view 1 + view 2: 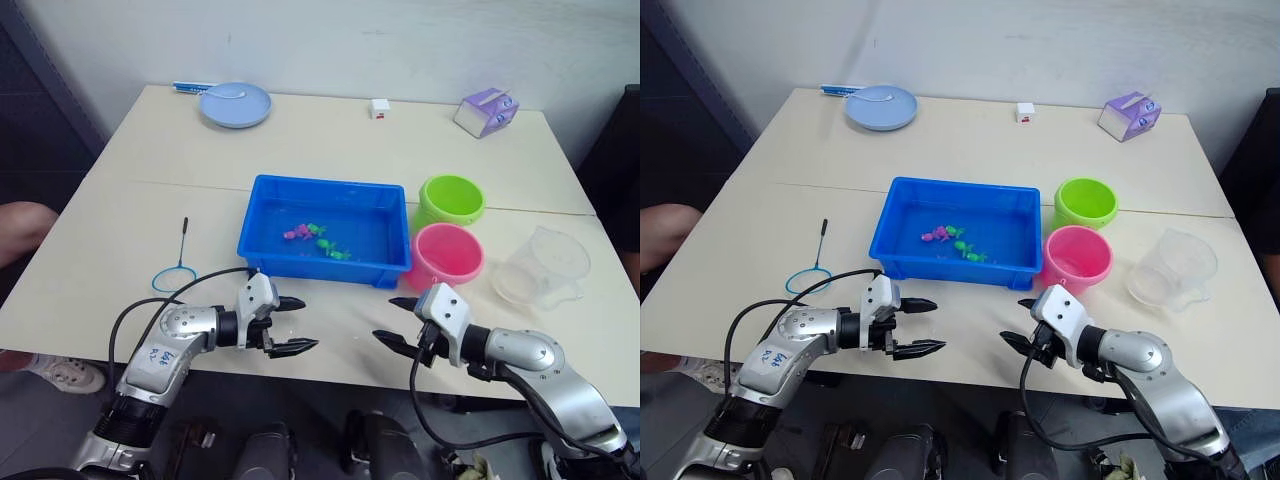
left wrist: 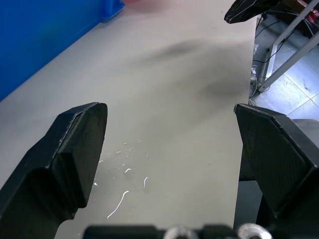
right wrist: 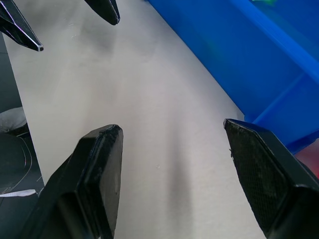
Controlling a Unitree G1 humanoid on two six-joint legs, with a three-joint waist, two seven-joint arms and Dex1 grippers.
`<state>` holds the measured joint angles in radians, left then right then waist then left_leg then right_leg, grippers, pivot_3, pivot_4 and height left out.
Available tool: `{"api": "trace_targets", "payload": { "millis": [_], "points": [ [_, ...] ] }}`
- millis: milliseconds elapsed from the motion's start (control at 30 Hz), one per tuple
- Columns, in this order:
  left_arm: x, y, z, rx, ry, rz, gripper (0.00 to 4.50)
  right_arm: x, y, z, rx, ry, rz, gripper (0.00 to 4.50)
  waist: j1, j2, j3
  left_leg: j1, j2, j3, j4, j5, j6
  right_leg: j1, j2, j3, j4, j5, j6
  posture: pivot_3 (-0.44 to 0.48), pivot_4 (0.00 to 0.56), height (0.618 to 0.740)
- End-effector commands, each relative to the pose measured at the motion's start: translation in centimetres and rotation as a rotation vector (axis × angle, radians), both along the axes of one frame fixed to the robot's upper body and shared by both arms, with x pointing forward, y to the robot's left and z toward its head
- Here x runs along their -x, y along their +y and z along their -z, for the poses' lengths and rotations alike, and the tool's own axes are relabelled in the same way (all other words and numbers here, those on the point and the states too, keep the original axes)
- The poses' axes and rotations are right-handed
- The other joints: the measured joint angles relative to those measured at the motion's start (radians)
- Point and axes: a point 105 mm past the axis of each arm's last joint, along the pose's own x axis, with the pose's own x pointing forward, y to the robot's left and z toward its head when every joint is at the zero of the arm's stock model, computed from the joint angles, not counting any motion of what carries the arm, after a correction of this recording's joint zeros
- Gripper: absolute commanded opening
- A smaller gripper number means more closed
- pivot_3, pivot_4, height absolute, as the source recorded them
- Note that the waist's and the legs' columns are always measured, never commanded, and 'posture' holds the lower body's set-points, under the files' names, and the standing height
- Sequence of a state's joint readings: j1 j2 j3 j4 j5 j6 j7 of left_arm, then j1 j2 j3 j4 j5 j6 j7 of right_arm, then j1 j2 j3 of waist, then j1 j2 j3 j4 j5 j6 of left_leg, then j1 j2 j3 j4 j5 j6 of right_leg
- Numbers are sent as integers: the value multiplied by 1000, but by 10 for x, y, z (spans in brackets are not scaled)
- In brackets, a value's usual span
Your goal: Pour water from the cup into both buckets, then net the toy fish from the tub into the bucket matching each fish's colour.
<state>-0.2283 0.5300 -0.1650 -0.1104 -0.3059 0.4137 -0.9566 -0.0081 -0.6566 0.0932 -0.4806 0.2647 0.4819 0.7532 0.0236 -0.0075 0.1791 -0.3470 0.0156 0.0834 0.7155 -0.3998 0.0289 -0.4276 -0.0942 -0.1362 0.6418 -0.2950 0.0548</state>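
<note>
- Left gripper (image 1: pixel 296 324) is seen held over the table (image 1: pixel 120 240) near its front edge, just in front of the tub (image 1: pixel 262 243); its fingers (image 2: pixel 75 144) are spread apart, with nothing between them.
- Right gripper (image 1: pixel 395 320) is seen in front of the tub's right corner, pointing toward the left gripper; its fingers (image 3: pixel 94 174) are likewise parted and empty.
- Tub is noted at mid-table, holding water and the toy fish (image 1: pixel 318 240), pink and green, clustered near its centre.
- Green bucket (image 1: pixel 451 200) is placed just right of the tub; pink bucket (image 1: pixel 447 255) touches the tub's right front corner.
- Cup (image 1: pixel 543 266) lies right of the pink bucket, apart from it.
- Net (image 1: pixel 176 268) lies flat, left of the tub.
- Pale blue plate (image 1: pixel 235 104) is noted well behind the tub.
</note>
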Motion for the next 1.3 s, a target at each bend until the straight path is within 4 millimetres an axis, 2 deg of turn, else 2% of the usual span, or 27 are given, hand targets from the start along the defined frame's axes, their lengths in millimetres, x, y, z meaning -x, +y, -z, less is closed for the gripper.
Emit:
{"api": "trace_targets", "payload": {
  "millis": [33, 267, 467, 633, 767, 1000, 1200, 1300],
  "points": [
    [5, 0, -6, -8, -40, 20, 4384, 0, 3, -6, 5, -30, -29, 4500, 0, 0, 0, 0, 0, 0, 0, 0, 0, 0, 0, 0, 0, 0, 0, 0, 150, 739],
    [11, -12, -9, 39, 0, 71, 4384, 0, -2, -11, -18, -59, 39, 4500, 3, 0, 0, 0, 0, 0, 0, 0, 0, 0, 0, 0, 0, 0, 0, 0, 150, 739],
    [23, -34, -43, 178, 91, 254, 4384, 17, -17, -27, -173, -45, 226, 4500, 2, 0, 0, 0, 0, -1, 0, 0, 0, 0, 0, 0, 0, 0, 0, 0, 150, 739],
    [30, -51, -68, 249, 107, 384, 4384, 34, -58, -36, -241, -79, 537, 4500, 2, 1, 0, 0, 0, -1, 0, 0, 0, 1, 0, 0, 0, 0, 0, 0, 150, 739],
    [27, -62, -90, 320, 84, 414, 4384, 43, -114, -33, -242, -124, 913, 4500, 1, 2, -1, 1, 0, 0, 0, 0, 0, 1, 1, 1, 0, 0, 0, 0, 150, 739],
    [15, -67, -116, 378, 36, 387, 4384, 34, -183, -30, -285, -176, 1326, 4500, -5, 3, -1, 5, 0, 5, -3, 0, -1, 1, 2, 6, 1, 0, 0, 0, 150, 739],
    [12, -67, -125, 357, -31, 369, 4384, 13, -219, -28, -234, -207, 1475, 4500, -4, 6, -1, 7, 0, 8, -6, 0, -1, 1, 2, 8, 1, 0, 0, 0, 150, 739],
    [8, -66, -130, 357, -61, 342, 4384, 7, -227, -25, -224, -210, 1504, 4500, 0, 6, -1, 8, -1, 9, -6, 1, 0, 1, 2, 10, 1, 0, 0, 0, 150, 739]
  ]
}}
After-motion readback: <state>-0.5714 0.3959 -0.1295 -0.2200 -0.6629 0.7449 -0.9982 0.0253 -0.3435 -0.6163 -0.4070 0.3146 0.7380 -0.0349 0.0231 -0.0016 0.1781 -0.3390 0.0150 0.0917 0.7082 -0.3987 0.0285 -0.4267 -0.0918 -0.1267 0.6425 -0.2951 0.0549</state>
